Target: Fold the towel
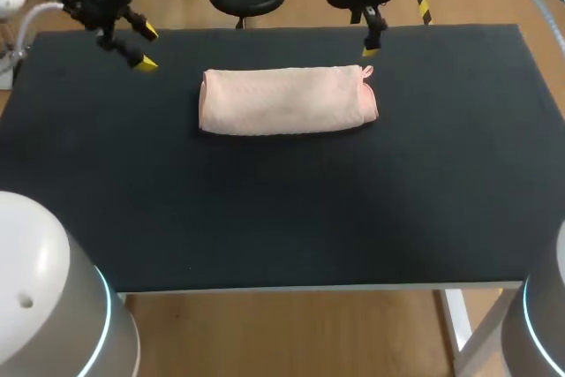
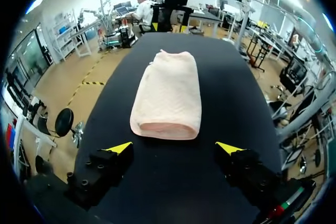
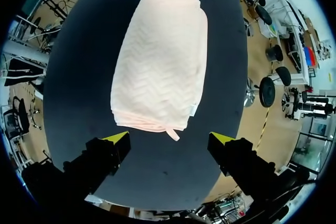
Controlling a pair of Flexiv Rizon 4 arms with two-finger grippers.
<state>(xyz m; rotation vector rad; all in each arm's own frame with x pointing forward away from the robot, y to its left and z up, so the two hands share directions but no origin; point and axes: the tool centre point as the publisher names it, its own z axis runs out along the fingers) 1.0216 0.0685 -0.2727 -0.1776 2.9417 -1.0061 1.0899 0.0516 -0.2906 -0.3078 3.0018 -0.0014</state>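
Lying folded near the worktop's (image 1: 265,218) far edge, the pink towel (image 1: 287,101) is flanked by the left hand (image 2: 180,148) and right hand (image 3: 169,137), both spread open and empty.

Head cam looks down over the tabletop (image 1: 265,218); wrist cams sit low at opposite ends, all sharing the towel (image 1: 282,101) ahead of their fingers (image 2: 119,147).

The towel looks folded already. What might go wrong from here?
The small loop sticks out of the towel just ahead of the open right tool; a finger might snag it and drag the fold open. The open left tool faces the rounded fold; pinching only the top layer could undo it.
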